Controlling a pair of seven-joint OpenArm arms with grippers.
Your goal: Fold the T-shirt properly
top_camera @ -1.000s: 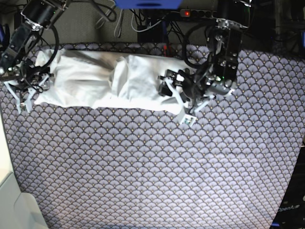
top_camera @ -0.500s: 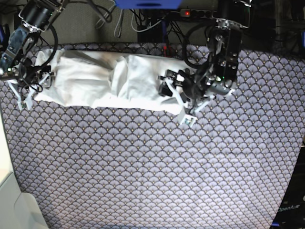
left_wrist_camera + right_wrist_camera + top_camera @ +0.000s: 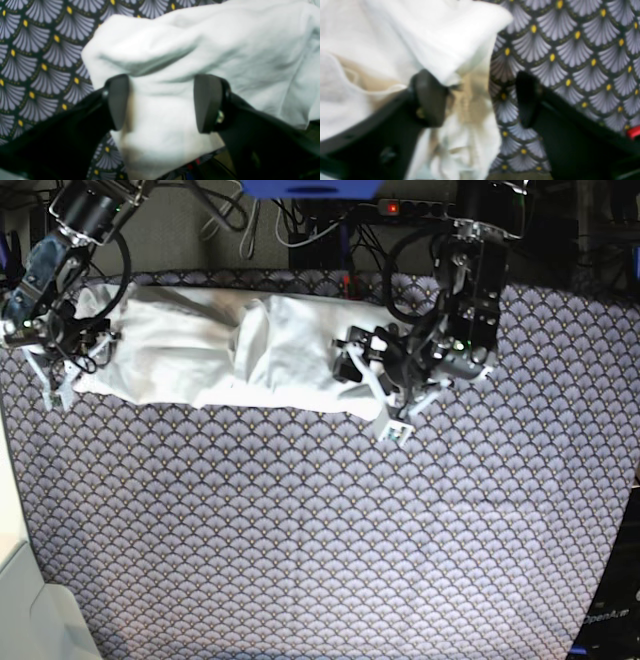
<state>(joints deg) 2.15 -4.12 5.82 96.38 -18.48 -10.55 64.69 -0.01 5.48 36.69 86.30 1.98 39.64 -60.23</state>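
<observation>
Readable text: faint "OpenArm" lettering on the black panel (image 3: pixel 612 620) at my base view's lower right corner.
Elsewhere: none legible.

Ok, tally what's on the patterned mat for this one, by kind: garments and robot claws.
Garments: 1, the white T-shirt
Robot claws: 2, the left claw at one end of the shirt, the right claw at the other
Total: 3
</observation>
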